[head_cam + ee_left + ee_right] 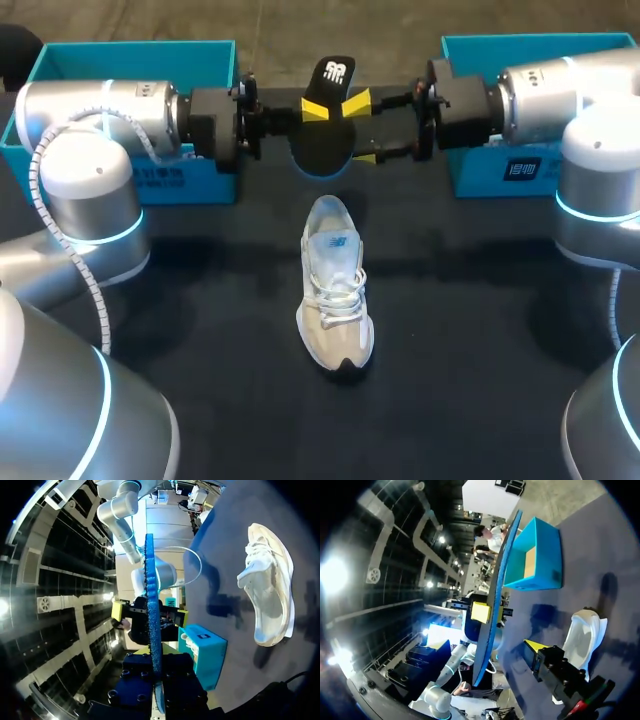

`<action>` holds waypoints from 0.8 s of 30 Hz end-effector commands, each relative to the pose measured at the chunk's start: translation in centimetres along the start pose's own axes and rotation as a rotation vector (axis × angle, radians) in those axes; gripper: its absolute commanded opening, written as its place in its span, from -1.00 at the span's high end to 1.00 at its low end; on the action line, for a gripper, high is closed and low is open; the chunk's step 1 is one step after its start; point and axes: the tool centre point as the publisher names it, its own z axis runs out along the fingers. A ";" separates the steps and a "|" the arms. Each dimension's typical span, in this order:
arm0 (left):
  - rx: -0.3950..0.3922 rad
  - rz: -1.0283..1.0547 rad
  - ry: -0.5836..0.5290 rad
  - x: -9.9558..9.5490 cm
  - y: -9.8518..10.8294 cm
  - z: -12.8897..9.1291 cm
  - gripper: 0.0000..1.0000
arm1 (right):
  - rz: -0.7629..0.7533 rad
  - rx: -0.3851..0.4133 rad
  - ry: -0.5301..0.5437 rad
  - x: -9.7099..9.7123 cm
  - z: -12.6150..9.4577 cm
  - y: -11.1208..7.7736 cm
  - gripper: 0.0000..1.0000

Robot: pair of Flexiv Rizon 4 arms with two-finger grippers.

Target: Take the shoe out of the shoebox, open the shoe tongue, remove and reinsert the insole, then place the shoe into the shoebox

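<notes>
1. Okay, from above: both arms meet over the far middle of the table (200, 300), and the insole (322, 145) hangs in the air between them, black face towards the camera.
2. Up there the left gripper (312, 110) is clamped on the insole, one yellow pad flat on the black face. The right gripper (360, 128) stands released, fingers spread, one tip over the insole's face and the other by its edge.
3. And the shoe (335, 300), pale and laced, sits upright on its sole on the table. It is out of both boxes, well apart from the grippers, with its toe to the near edge.
4. Two open blue boxes stand along the far edge: the left box (170, 180) behind the left arm, the right box (480, 175) behind the right arm.
5. Now the left wrist view adds something. The insole (150, 605) shows edge-on, blue underside, running straight out from that arm's own fingers. The right gripper straddles it, a yellow tip on each side, neither touching.
6. From the right wrist view, the left gripper's yellow pad (480, 612) presses against the insole. This arm's two visible tips stand apart from it, one on each side of the insole. This view also looks down into the left box (535, 555), where a tan patch shows inside.
7. As for writing: there is a white logo (338, 70) on the insole's far end, a small mark on the shoe's tongue, and a white printed label (527, 168) on the right box's front. All of it is too small to make out.
</notes>
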 end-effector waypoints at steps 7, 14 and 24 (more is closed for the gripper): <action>0.004 0.002 -0.018 0.2 0.3 0.8 1.00 | 0.013 0.032 0.010 -0.5 1.5 0.7 0.03; -0.006 0.021 -0.017 0.2 0.1 1.2 1.00 | 0.018 0.033 0.021 -0.7 2.0 0.8 0.13; -0.024 0.027 -0.033 0.2 0.6 1.2 1.00 | 0.014 0.039 0.039 -0.7 2.7 0.8 0.43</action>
